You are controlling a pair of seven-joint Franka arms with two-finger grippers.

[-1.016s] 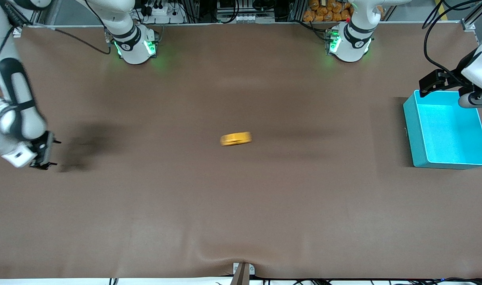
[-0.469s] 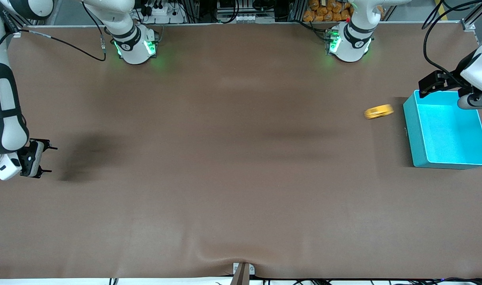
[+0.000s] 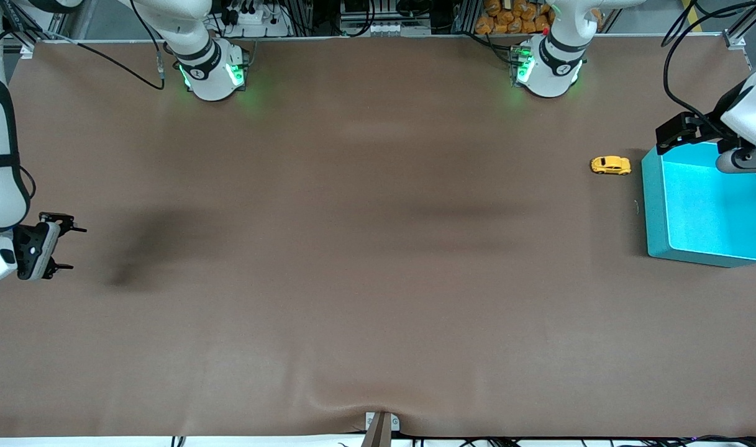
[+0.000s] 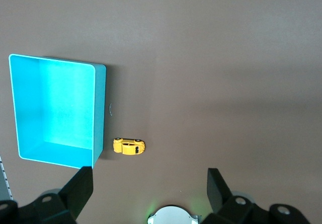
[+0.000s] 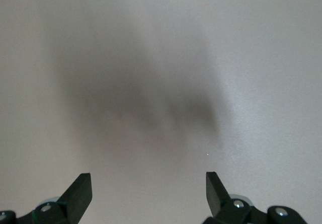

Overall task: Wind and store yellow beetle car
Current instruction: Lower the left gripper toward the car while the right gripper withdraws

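The yellow beetle car (image 3: 610, 165) stands on its wheels on the brown table, close beside the teal bin (image 3: 654, 211) with a small gap, near the bin's corner farthest from the front camera. The left wrist view also shows the car (image 4: 129, 146) and the bin (image 4: 99, 108), which is empty. My left gripper (image 4: 149, 186) (image 3: 679, 131) is open and empty, high over that corner of the bin. My right gripper (image 3: 72, 241) is open and empty, low over the table at the right arm's end, and shows in the right wrist view (image 5: 148, 189).
The two arm bases (image 3: 211, 71) (image 3: 548, 68) stand along the table's edge farthest from the front camera. A small clamp (image 3: 381, 425) sits at the nearest edge. The brown mat has a slight ripple there.
The car rolled from the table's middle to the left arm's end and stopped beside the bin, which shifted slightly. My right gripper drew back a little toward its end.
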